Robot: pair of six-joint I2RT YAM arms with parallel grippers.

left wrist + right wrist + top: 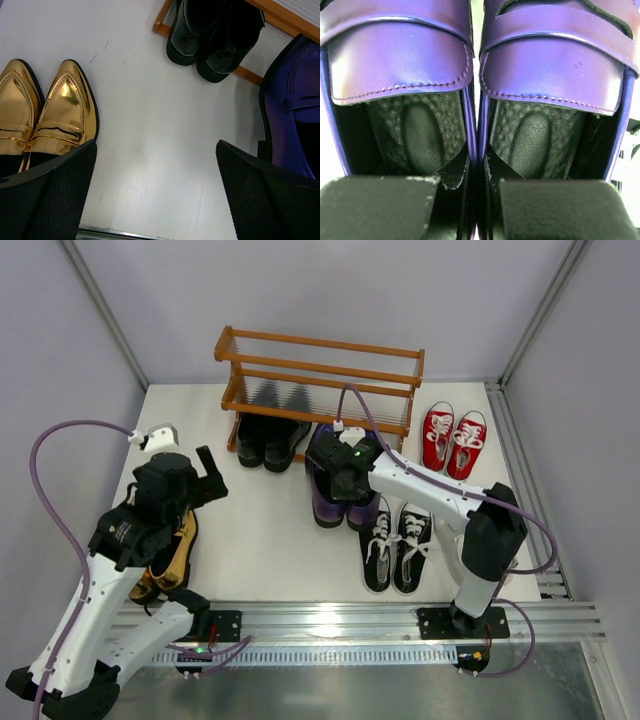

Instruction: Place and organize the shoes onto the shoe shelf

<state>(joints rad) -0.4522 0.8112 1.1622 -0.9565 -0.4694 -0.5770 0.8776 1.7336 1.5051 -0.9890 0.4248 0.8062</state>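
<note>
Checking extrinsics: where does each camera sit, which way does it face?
Top external: above and behind the arms, looking down on the table; both arms show, left hand open, right hand in the purple loafers.
Left wrist: on the left arm, facing down; its fingers frame gold loafers and black shoes.
Right wrist: faces into the loafers, fingers pinching their inner walls.
Shared: purple loafers in all three.

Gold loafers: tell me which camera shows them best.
Left wrist view: the gold loafers fill its left side, toes sharp and unobstructed. The top view shows only slivers under the left arm. The right wrist view shows only purple loafers.
</note>
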